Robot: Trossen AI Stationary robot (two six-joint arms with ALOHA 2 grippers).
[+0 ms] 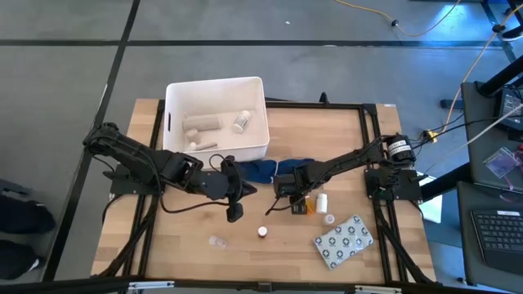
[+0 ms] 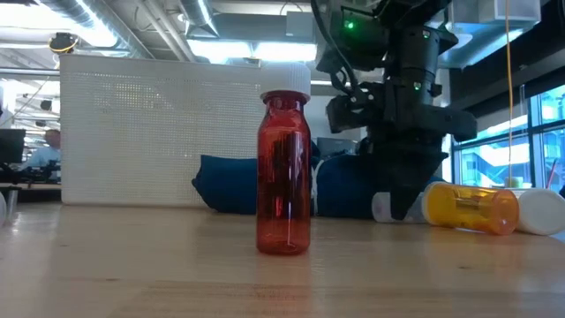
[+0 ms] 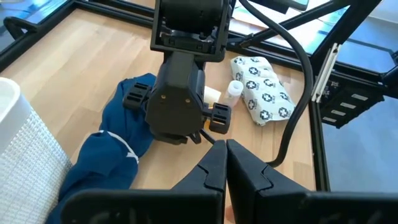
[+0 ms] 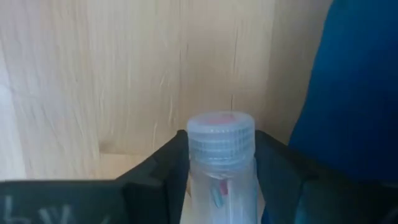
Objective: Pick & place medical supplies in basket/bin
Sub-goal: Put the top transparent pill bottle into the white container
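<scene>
Clear capped vial point(image 4: 221, 163) sits between the right gripper point(image 4: 221, 171) fingers mid-table, jaws closing on it. Next up: lift, carry left to the white bin point(image 1: 255, 149). Left gripper point(image 3: 225, 163) waits clenched.

I saw bright, even daylight; ceiling lights point(image 2: 212, 44) glared, the red bottle point(image 2: 283, 174) looked sharp, the room behind blurred.
</scene>
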